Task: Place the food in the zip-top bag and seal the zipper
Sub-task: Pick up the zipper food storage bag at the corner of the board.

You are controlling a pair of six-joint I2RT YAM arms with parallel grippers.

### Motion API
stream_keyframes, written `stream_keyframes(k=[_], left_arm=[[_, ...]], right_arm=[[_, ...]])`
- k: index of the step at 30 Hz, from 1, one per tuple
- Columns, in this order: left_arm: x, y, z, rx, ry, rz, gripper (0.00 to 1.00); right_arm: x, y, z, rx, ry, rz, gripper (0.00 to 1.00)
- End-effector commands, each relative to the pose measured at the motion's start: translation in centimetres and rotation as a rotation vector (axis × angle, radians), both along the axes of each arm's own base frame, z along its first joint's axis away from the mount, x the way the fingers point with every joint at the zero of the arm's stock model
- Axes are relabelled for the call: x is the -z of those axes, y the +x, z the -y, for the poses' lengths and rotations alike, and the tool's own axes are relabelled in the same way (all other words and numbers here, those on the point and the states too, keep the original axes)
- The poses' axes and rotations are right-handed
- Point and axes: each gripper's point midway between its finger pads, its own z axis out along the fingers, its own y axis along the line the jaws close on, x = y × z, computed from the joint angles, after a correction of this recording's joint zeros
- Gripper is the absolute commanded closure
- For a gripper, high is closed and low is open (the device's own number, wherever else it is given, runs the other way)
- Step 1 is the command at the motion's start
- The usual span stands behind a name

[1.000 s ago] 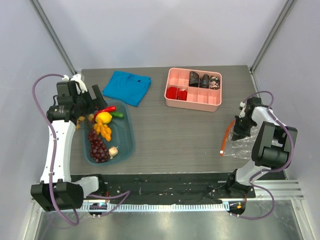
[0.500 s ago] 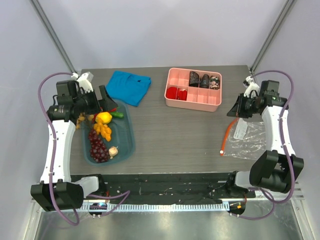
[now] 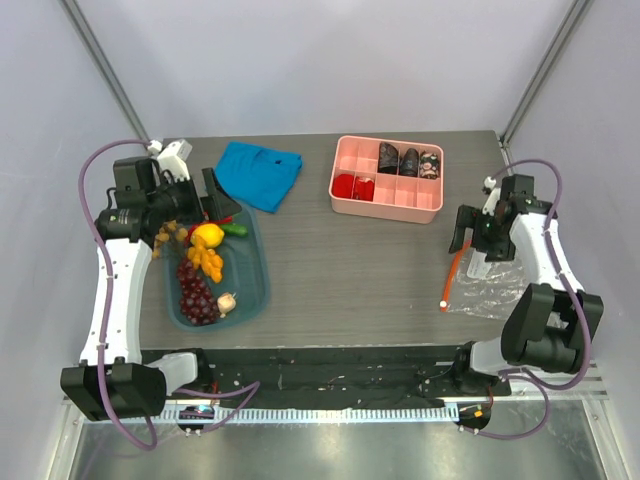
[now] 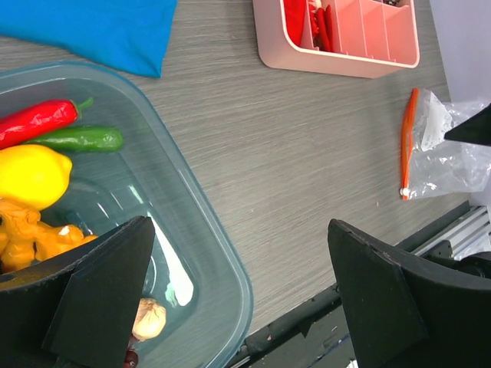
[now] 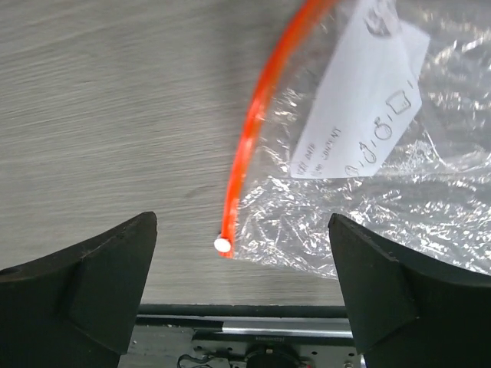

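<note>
**Both pincers open, food in the tub, bag on the tabletop**

The left pincer (image 4: 239,230) is wide open and holds nothing. It hangs over the near right side of a blue-green tub (image 4: 123,195). The tub sits on the left side of the gray tabletop (image 4: 291,153).

All the toy food lies in the tub. There is a red chili (image 4: 38,123) with a green vegetable (image 4: 77,139) just beside it. Below them come a lemon (image 4: 31,175) and some orange pieces (image 4: 31,230). A garlic (image 4: 148,318) and dark grapes (image 3: 197,295) lie at the near end.

The clear bag (image 5: 368,207) lies on the right side of the tabletop, well apart from the tub. It has a white label (image 5: 360,115). The orange zipper (image 5: 249,130) runs in a curve along the bag's left edge, with a small white tab (image 5: 222,244) at its near end. I cannot tell if the zipper is shut.

The right pincer (image 5: 242,221) is wide open too and grips nothing. It hangs over the near end of the zipper.

A blue cloth (image 4: 92,31) and a pink box (image 4: 345,38) lie at the back.
</note>
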Motion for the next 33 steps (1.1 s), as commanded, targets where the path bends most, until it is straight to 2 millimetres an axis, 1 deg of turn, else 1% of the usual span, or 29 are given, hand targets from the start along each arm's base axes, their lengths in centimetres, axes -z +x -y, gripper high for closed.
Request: stream_keyframes(k=[1,3,4,5,6,7,9,10,13,14,15,16,17,18,19,20,21,22,23,24,25,26,27,28,29,30,31,32,33], left_arm=[[-1.3,0.3,-0.2,-0.007,0.03,0.079,0.0],[-0.7,0.2,-0.6,-0.024,0.05,0.069,0.0],[-0.7,0.1,-0.8,-0.03,0.058,0.076,0.0],[-0.4,0.1,-0.9,-0.034,0.064,0.072,0.0],[0.0,0.1,-1.1,-0.041,0.072,0.062,0.0],[0.1,0.1,-1.2,-0.047,0.078,0.06,0.0],[0.4,0.3,-1.4,-0.054,0.088,0.05,0.0],[0.6,0.2,-1.6,-0.058,0.094,0.042,0.0],[0.8,0.3,-1.7,-0.056,0.103,0.031,0.0],[0.8,0.4,-1.7,-0.054,0.103,0.033,0.0],[0.8,0.4,-1.8,-0.059,0.107,0.033,0.0],[0.8,0.5,-1.7,-0.056,0.106,0.034,0.0],[0.8,0.5,-1.7,-0.058,0.106,0.036,0.0],[0.8,0.6,-1.7,-0.057,0.105,0.032,0.0],[0.8,0.5,-1.7,-0.057,0.104,0.034,0.0],[0.9,0.6,-1.7,-0.059,0.102,0.029,0.0],[0.8,0.6,-1.6,-0.055,0.097,0.027,0.0],[0.8,0.5,-1.5,-0.051,0.092,0.026,0.0],[0.6,0.5,-1.3,-0.044,0.084,0.029,0.0],[0.3,0.4,-1.2,-0.037,0.078,0.037,0.0],[0.0,0.4,-1.1,-0.033,0.072,0.043,0.0],[-0.6,0.3,-0.7,-0.014,0.063,0.058,0.0],[-0.9,0.1,-0.1,0.016,0.047,0.064,0.0],[-1.2,0.2,0.1,0.017,0.033,0.062,0.0],[-1.6,0.2,0.4,0.032,0.014,0.068,0.0],[-2.3,0.3,1.1,0.066,-0.02,0.095,0.0],[-2.8,0.2,1.7,0.073,-0.064,0.096,0.0],[-2.6,0.1,2.2,0.09,-0.096,0.088,0.0],[-3.2,-0.1,2.9,0.125,-0.148,0.093,0.0]], right_arm=[[1.7,1.9,2.0,0.15,-0.105,0.028,0.0],[3.2,2.1,1.8,0.164,-0.114,-0.001,0.0],[3.6,2.7,1.4,0.17,-0.109,0.01,0.02],[4.2,2.6,2.0,0.188,-0.147,-0.003,0.03],[5.1,2.6,1.9,0.191,-0.156,-0.023,0.04],[5.5,3.1,1.6,0.189,-0.168,-0.016,0.05],[6.6,3.1,1.6,0.203,-0.19,-0.039,0.08],[7.7,3.1,1.7,0.204,-0.201,-0.065,0.1],[9.3,2.9,1.8,0.211,-0.219,-0.111,0.18],[9.7,2.8,1.8,0.211,-0.216,-0.12,0.27],[9.9,2.7,1.6,0.201,-0.211,-0.127,0.33],[10.3,2.6,1.5,0.198,-0.201,-0.138,0.48],[10.5,2.6,0.7,0.18,-0.165,-0.142,0.56],[10.6,2.5,0.4,0.171,-0.148,-0.149,0.66],[10.5,2.5,0.1,0.167,-0.128,-0.154,0.87],[10.1,2.8,-0.2,0.155,-0.113,-0.144,0.99],[9.7,2.8,-0.4,0.142,-0.102,-0.142,0.99],[9.1,2.6,-1.3,0.122,-0.054,-0.142,0.99],[7.4,3.1,-1.7,0.107,-0.028,-0.093,0.99],[6.1,3.1,-3.3,0.06,0.056,-0.069,0.99],[4.9,3.1,-4.1,0.031,0.096,-0.04,0.99],[3.2,3.4,-5.2,-0.011,0.154,0.007,0.99],[0.5,3.3,-6.4,-0.064,0.203,0.089,0.99],[-1.6,3.1,-8.4,-0.135,0.304,0.143,0.99],[-3.3,3.0,-9.2,-0.169,0.344,0.194,0.99],[-5.9,2.9,-10.0,-0.205,0.37,0.282,0.99],[-7.5,2.6,-11.3,-0.233,0.432,0.32,0.99],[-8.7,2.5,-11.8,-0.243,0.452,0.356,0.99],[-10.5,2.7,-12.2,-0.26,0.458,0.429,0.99]])
